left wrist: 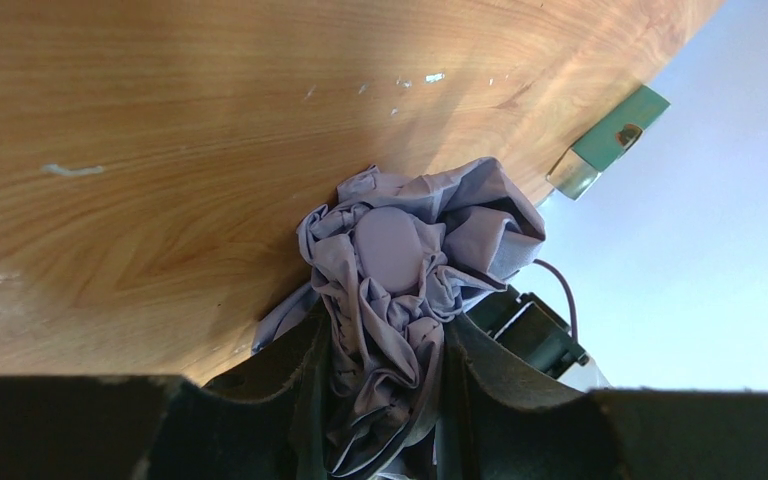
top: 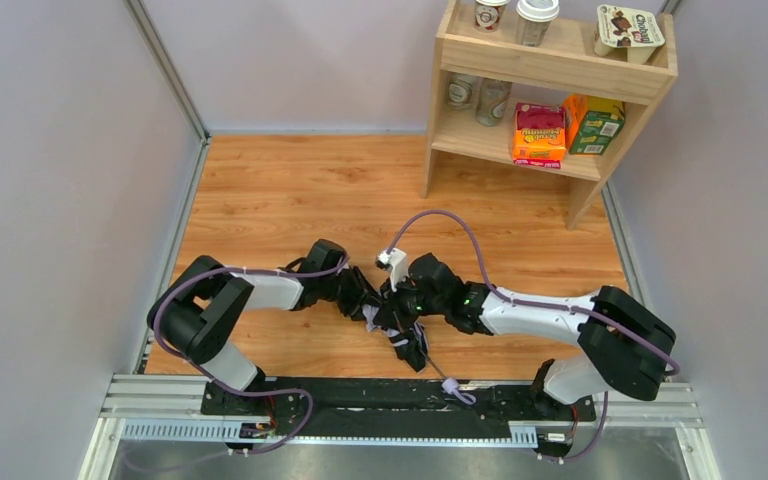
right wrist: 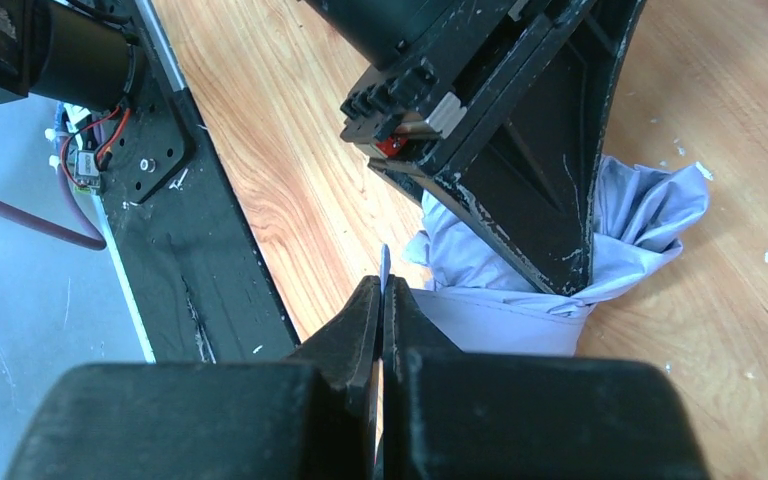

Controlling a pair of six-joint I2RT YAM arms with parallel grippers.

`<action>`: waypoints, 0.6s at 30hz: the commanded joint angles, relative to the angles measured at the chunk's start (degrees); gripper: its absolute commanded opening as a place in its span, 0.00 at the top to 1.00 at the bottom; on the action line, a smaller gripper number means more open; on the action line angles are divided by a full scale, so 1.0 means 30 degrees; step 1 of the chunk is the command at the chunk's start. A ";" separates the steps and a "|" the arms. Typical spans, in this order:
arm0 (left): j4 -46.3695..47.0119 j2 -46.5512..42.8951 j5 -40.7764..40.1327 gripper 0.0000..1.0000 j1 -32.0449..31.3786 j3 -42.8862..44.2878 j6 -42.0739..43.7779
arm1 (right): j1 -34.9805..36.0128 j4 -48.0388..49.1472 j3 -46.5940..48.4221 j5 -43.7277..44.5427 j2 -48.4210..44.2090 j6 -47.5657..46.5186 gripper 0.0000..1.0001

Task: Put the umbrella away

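The umbrella (left wrist: 400, 260) is a crumpled pale lavender bundle lying on the wooden table. Only small lavender bits of its fabric show between the two grippers in the top view. My left gripper (left wrist: 385, 340) is shut on the bunched fabric, one finger on each side. In the right wrist view the left gripper's black fingers (right wrist: 540, 180) press into the fabric (right wrist: 650, 210). My right gripper (right wrist: 381, 285) is shut, with a thin sliver of lavender fabric (right wrist: 384, 262) sticking out between its tips. The shaft and handle show at the near edge.
A wooden shelf (top: 550, 75) stands at the back right with cups and colourful boxes. The black base rail (top: 400, 395) runs along the near edge, close on the near side of the grippers. Grey walls close in the left and right sides.
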 commanded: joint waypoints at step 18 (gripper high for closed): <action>-0.3752 0.0028 -0.2159 1.00 0.1109 0.0190 0.0012 | 0.5133 0.0529 0.1251 1.2655 0.2435 -0.3667 1.00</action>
